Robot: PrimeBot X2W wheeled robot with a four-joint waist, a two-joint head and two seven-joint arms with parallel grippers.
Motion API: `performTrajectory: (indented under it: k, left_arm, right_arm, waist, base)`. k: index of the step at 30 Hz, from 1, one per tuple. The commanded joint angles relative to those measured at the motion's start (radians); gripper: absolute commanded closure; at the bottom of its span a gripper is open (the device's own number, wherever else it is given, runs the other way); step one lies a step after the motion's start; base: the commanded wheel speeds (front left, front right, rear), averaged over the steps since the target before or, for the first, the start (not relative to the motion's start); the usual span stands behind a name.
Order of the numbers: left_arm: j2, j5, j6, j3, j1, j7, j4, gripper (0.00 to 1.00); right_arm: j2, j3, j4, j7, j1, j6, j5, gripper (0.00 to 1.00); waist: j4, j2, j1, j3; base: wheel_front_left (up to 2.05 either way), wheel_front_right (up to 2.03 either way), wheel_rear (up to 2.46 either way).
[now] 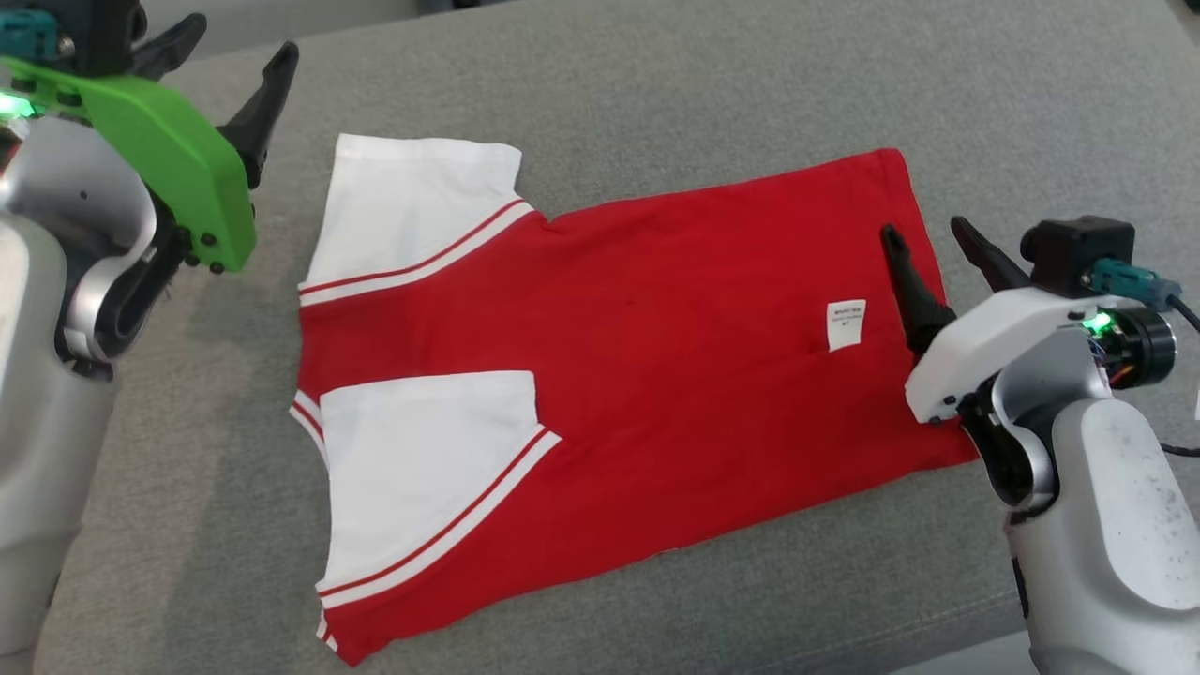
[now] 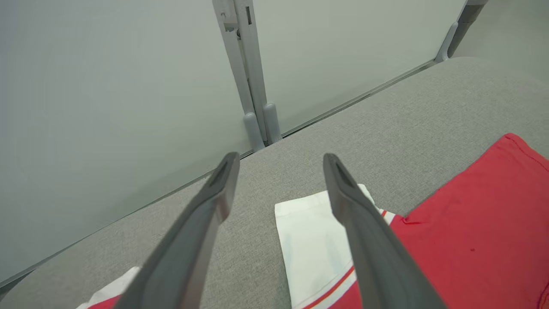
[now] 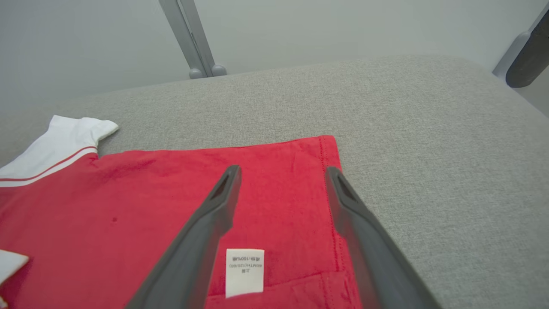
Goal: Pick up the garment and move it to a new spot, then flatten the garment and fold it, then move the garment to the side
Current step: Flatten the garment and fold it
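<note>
Garment looks folded once, flat; more folding and side move left. Left claw ten o'clock, right claw three, both apart, empty.

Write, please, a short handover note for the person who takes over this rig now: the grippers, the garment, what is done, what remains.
Left gripper: jaws open, empty, above the grey cushion, beside the far white sleeve.
Right gripper: jaws open, empty, over the hem end of the garment, near the care label.
Garment: red, flat on the cushion; near sleeve lies folded onto the body.
Done: flattened; folding looks begun.
Left: finish the fold, then move it to the side.
</note>
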Motion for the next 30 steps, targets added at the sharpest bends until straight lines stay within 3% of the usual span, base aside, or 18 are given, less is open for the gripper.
performTrajectory:
  k: [1, 15, 21, 28, 30]
  left_arm:
    - [0.007, -0.017, -0.003, -0.021, -0.035, 0.015, 0.033, 0.00]
    - [0.112, -0.107, -0.003, -0.157, -0.180, 0.003, 0.302, 0.00]
    - [0.127, -0.124, -0.003, -0.186, -0.192, 0.002, 0.364, 0.00]
    - [0.121, -0.178, -0.004, -0.234, -0.176, 0.071, 0.374, 0.00]
    - [0.123, -0.194, -0.005, -0.247, -0.175, 0.095, 0.364, 0.13]
  right_arm:
    - [-0.003, 0.014, 0.012, -0.009, -0.026, -0.001, 0.012, 0.00]
    - [-0.003, 0.098, 0.106, -0.097, -0.141, -0.001, 0.053, 0.00]
    - [-0.002, 0.101, 0.131, -0.123, -0.154, -0.001, 0.064, 0.00]
    - [-0.001, 0.095, 0.145, -0.132, -0.168, -0.001, 0.067, 0.00]
    - [-0.001, 0.095, 0.145, -0.133, -0.170, -0.001, 0.065, 0.00]
  waist:
    - [-0.086, 0.0000, -0.0001, 0.102]
    - [-0.200, 0.0000, -0.0001, 0.259]
    - [-0.207, 0.0000, -0.0001, 0.275]
    - [-0.192, 0.0000, -0.0001, 0.271]
    - [-0.186, 0.0000, -0.0001, 0.268]
  base:
    - [0.00, 0.00, 0.00]
    - [0.00, 0.00, 0.00]
    - [0.00, 0.00, 0.00]
    - [0.00, 0.00, 0.00]
    - [0.00, 0.00, 0.00]
